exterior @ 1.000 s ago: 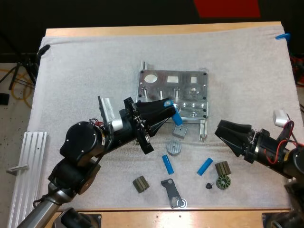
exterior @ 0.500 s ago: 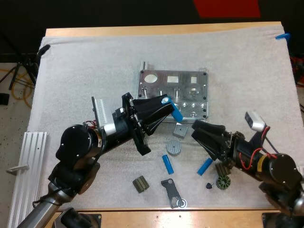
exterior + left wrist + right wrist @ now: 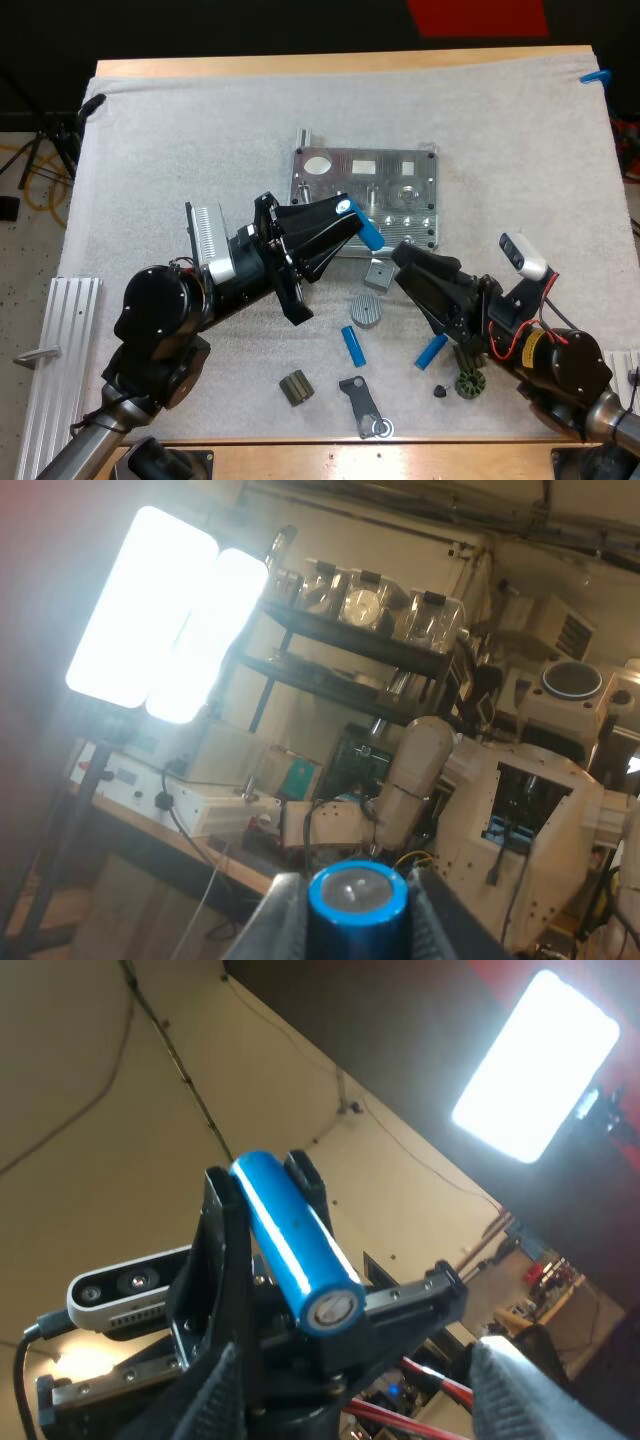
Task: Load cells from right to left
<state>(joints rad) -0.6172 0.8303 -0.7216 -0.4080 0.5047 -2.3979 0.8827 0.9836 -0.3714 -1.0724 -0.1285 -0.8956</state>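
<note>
Now the left tool (image 3: 352,220) squeezes one blue cell (image 3: 368,236) by the metal fixture's (image 3: 400,170) 6 o'clock edge. The right tool (image 3: 403,262) is open. Two loose cells (image 3: 354,345) lie unloaded.

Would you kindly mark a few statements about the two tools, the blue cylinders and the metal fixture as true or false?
1. The left tool is shut on a bright blue cylinder. True.
2. The right tool also holds a cylinder. False: its fingers stand apart, shut on nothing.
3. Two loose blue cylinders lie on the white mat. True.
4. The silver metal fixture sits at the mat's near edge. False: it sits mid-mat, beyond the loose cylinders.
</note>
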